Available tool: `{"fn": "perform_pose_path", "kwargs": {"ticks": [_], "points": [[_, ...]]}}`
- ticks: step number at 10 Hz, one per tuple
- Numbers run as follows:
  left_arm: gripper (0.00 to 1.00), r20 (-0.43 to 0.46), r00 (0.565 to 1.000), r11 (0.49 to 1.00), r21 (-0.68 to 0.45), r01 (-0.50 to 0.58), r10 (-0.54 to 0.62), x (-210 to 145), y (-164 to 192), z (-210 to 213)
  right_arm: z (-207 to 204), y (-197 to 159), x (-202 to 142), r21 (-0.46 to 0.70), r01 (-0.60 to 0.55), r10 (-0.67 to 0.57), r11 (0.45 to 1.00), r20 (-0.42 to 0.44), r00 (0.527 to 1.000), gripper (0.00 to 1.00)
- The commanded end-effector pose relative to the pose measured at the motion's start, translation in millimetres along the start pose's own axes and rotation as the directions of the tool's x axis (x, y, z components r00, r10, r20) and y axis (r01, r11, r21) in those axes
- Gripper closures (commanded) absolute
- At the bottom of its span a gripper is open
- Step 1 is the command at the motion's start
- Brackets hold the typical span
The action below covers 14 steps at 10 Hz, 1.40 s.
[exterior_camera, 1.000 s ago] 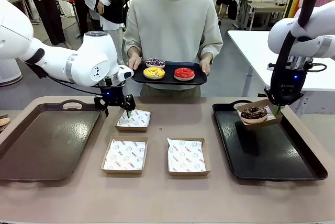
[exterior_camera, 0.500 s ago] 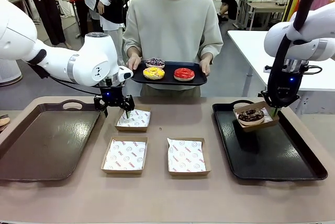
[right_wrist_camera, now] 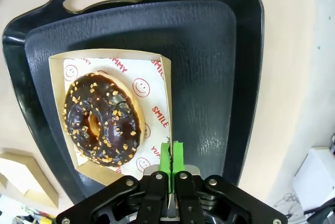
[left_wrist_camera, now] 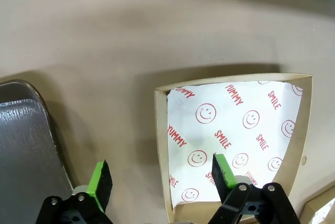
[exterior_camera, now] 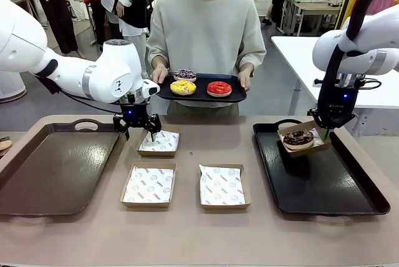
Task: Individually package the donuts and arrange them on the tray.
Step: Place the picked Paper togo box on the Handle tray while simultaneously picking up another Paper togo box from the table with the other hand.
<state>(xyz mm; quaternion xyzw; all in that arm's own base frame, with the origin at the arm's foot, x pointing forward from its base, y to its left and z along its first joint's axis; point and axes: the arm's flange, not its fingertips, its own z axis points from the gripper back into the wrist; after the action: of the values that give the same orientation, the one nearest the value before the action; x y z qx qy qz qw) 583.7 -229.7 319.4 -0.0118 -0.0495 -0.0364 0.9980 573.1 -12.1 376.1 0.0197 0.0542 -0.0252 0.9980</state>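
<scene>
A chocolate-brown donut with nut bits lies in a paper-lined cardboard box. My right gripper is shut on that box's rim and holds it tilted, just above the far end of the black tray. Across the table a person holds a small dark tray carrying a purple sprinkled donut, a yellow donut and a red donut. My left gripper is open and hovers over the left wall of an empty lined box, one finger on each side.
Two more empty lined boxes sit near the table's front middle. A large brown tray fills the left side; its corner lies close to my left fingers. A white table stands behind on the right.
My right gripper has carried the boxed chocolate donut slightly left and lower over the black tray. The left arm has barely moved.
</scene>
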Motion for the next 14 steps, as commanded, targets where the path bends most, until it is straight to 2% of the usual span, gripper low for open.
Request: {"fn": "perform_pose_path", "kwargs": {"ticks": [1,3,4,5,6,7,8,9,10,11,14], "points": [[0.0,-0.006,1.0,0.999,0.034,-0.024,0.024,8,-5,0,1,2,6,-0.023,0.025,-0.025,0.999,0.015,1.0,0.99],[0.0,0.014,1.0,1.0,0.01,-0.025,0.025,8,-6,1,1,1,6,-0.023,0.024,-0.024,0.999,0.018,1.0,0.99],[0.59,-0.005,1.0,1.0,0.006,-0.025,0.025,9,-6,2,1,1,6,-0.018,0.018,-0.018,1.0,0.012,1.0,0.58],[0.6,-0.013,1.0,1.0,0.006,-0.026,0.027,11,-6,1,1,1,6,-0.015,0.019,-0.018,1.0,0.008,1.0,0.39],[1.0,-0.019,0.999,1.0,0.003,-0.028,0.028,12,-6,0,1,0,7,-0.009,0.021,-0.021,1.0,0.006,1.0,0.0],[0.65,-0.023,0.999,1.0,0.0,-0.026,0.026,13,-6,-1,1,-1,7,-0.008,0.024,-0.024,1.0,0.002,1.0,0.0],[1.0,-0.03,0.999,1.0,-0.009,-0.028,0.028,13,-6,-2,0,-2,7,-0.005,0.029,-0.029,1.0,-0.005,1.0,0.0],[1.0,-0.035,0.999,0.999,-0.009,-0.031,0.03,14,-5,-3,0,-2,7,-0.001,0.032,-0.032,0.999,-0.006,0.999,0.14],[1.0,-0.038,0.999,0.999,-0.011,-0.032,0.032,14,-5,-3,0,-2,6,0.004,0.033,-0.032,0.999,-0.008,0.999,0.04],[1.0,-0.039,0.999,0.999,-0.014,-0.033,0.033,13,-5,-3,1,-2,6,0.01,0.031,-0.031,0.999,-0.012,0.999,0.0],[1.0,-0.044,0.998,0.999,-0.021,-0.046,0.045,11,-3,2,11,-4,-2,0.035,0.027,-0.027,0.999,-0.006,1.0,0.0]]}}
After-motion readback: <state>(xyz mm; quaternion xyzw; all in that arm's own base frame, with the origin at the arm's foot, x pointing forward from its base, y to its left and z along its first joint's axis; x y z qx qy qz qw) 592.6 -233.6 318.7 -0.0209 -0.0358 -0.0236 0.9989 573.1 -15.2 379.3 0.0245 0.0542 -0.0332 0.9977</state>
